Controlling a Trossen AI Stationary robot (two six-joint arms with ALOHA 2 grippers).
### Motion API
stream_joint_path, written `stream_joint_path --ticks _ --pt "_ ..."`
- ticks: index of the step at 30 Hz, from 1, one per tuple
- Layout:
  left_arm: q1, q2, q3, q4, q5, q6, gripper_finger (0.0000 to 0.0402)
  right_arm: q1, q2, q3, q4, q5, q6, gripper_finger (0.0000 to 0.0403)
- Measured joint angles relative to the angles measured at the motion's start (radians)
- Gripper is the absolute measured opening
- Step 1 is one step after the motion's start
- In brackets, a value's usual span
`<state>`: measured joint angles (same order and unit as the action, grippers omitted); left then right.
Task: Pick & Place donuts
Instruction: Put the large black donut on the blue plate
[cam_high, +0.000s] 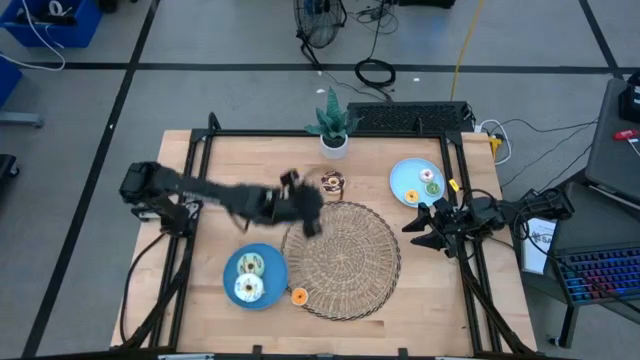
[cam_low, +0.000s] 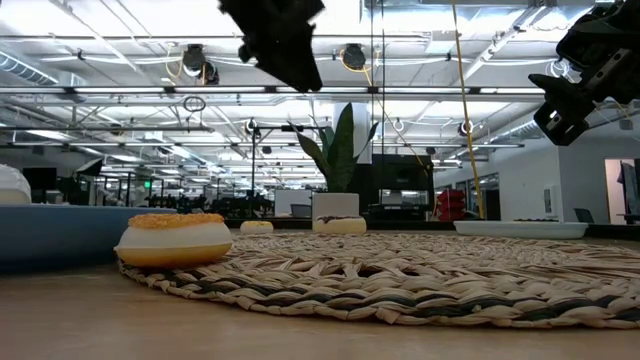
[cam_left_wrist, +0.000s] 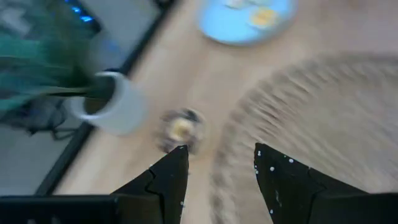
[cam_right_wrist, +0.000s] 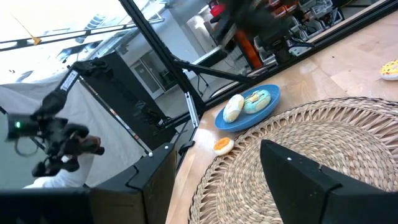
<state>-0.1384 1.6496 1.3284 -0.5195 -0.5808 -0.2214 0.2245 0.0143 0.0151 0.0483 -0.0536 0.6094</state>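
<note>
My left gripper (cam_high: 312, 205) (cam_left_wrist: 216, 171) hangs open above the table, over the far left rim of the wicker mat (cam_high: 342, 258), with nothing between its fingers. A brown donut (cam_high: 332, 182) (cam_left_wrist: 180, 127) lies flat on the table just beyond the fingertips, beside the potted plant (cam_high: 333, 130). The near left blue plate (cam_high: 232, 268) holds two donuts (cam_high: 249, 278). An orange donut (cam_high: 299, 296) (cam_low: 175, 238) rests on the table at the mat's near left rim. The far right blue plate (cam_high: 402, 182) carries several small donuts. My right gripper (cam_high: 422, 230) waits open at the table's right side.
The plant's white pot (cam_left_wrist: 115, 102) stands close to the brown donut on the far side. A black frame (cam_high: 205, 140) runs round the table's edges. The mat's middle (cam_right_wrist: 323, 124) is bare.
</note>
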Motion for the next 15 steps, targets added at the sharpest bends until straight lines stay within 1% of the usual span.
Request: stream_joint_path --ticks 2,5,7,9,12,15 --pt "0.080 0.000 0.034 -0.009 0.021 -0.001 0.0186 0.000 0.000 0.000 0.000 0.000 0.000 0.0219" --pt "0.189 0.000 0.072 -0.027 0.166 0.000 0.0186 0.000 0.000 0.000 0.000 0.000 0.000 0.0219" --pt "0.241 0.034 0.103 -0.029 0.257 0.035 0.0186 0.000 0.000 0.000 0.000 0.000 0.000 0.0219" --pt "0.263 0.098 0.152 -0.052 0.275 0.076 0.0186 0.000 0.000 0.000 0.000 0.000 0.000 0.0219" --pt "0.273 0.242 0.311 -0.088 0.300 0.085 0.0186 0.000 0.000 0.000 0.002 0.000 0.000 0.0219" --pt "0.286 0.380 0.505 -0.238 0.318 0.084 0.0186 0.000 0.004 0.000 0.003 0.000 0.000 0.0219"
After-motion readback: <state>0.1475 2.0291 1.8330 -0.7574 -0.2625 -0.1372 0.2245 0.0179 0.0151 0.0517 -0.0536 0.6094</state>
